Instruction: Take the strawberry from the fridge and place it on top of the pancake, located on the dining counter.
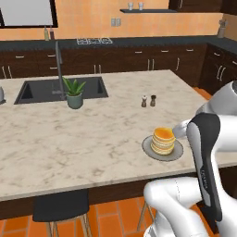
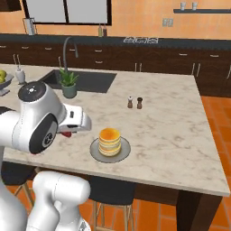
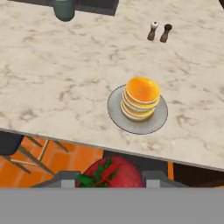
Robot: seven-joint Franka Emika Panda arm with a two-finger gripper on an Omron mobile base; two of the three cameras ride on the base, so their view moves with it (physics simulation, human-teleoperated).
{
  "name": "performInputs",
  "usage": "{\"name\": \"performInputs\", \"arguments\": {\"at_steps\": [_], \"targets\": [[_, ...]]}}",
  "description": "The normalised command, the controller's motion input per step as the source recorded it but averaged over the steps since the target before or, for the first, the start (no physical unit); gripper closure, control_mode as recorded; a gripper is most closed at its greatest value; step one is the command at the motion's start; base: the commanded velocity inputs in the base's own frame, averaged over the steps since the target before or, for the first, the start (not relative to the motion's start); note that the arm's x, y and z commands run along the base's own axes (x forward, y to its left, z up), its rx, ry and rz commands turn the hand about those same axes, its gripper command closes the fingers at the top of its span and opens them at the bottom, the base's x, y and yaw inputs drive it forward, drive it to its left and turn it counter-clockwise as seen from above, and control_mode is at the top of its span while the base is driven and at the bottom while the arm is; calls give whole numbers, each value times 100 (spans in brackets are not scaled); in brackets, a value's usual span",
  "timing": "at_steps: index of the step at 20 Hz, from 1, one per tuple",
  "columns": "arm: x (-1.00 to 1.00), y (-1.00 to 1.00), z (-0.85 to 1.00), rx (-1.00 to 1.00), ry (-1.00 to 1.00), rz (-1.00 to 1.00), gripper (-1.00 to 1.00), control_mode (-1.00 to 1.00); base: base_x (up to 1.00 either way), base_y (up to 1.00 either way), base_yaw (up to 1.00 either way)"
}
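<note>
The strawberry [image 3: 111, 173], red with green leaves, sits between the fingertips of my gripper [image 3: 109, 178], which is shut on it. A red bit of the strawberry [image 2: 66, 134] peeks out under the hand in the right base view. The pancake [image 3: 141, 97] [image 1: 163, 140] [image 2: 109, 140] is a golden stack on a round grey plate [image 3: 117, 117] near the front edge of the dining counter [image 3: 52, 65] [image 1: 69, 139] [image 2: 180, 131]. My gripper hangs just off that front edge, short of the plate and higher than the stack. The fridge is out of view.
Salt and pepper shakers [image 3: 159, 31] [image 1: 148, 100] [image 2: 134, 103] stand beyond the plate. A potted plant [image 1: 74, 92] [image 2: 68, 84] sits by the dark sink [image 1: 41, 90]. Stools [image 1: 60, 208] [image 2: 113, 191] stand under the counter's front edge. A fruit bowl [image 2: 2, 79] is at the far left.
</note>
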Motion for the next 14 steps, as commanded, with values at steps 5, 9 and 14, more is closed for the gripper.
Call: {"name": "performInputs", "arguments": {"at_steps": [5, 9, 14], "targets": [[100, -44, -16, 7, 19, 0, 100, -100, 0, 0, 0], [98, -26, -40, 2, 33, -3, 100, -100, 0, 0, 0], [65, -5, -41, 0, 32, 0, 100, -100, 0, 0, 0]]}}
